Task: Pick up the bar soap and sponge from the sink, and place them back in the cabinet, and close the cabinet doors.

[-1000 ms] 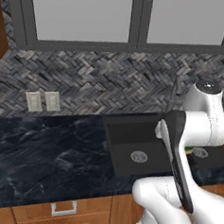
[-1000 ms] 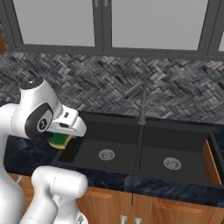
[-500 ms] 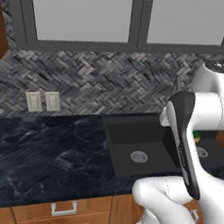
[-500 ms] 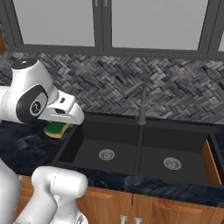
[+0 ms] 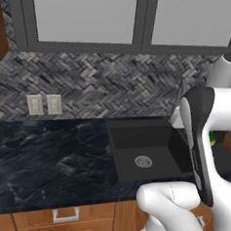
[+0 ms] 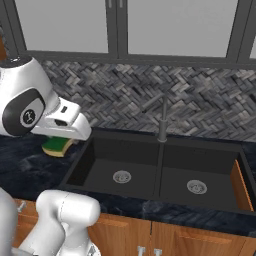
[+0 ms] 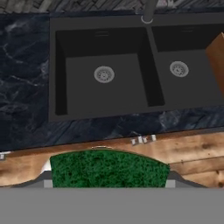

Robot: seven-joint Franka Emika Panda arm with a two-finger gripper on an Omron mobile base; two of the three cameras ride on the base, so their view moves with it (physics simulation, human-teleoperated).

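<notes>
Carrying the sponge (image 6: 57, 146) clamped in the pincer (image 7: 109, 175), raised above the table's (image 6: 20, 165) near-left edge beside the sink (image 6: 160, 172); its long axis lies across the jaws, cabinet in sight.

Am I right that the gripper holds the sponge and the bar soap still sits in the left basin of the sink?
Not quite. The gripper does hold the sponge, but the left basin of the sink holds no bar soap: the hand view shows only the drain on its floor. The right base view shows the same.
</notes>
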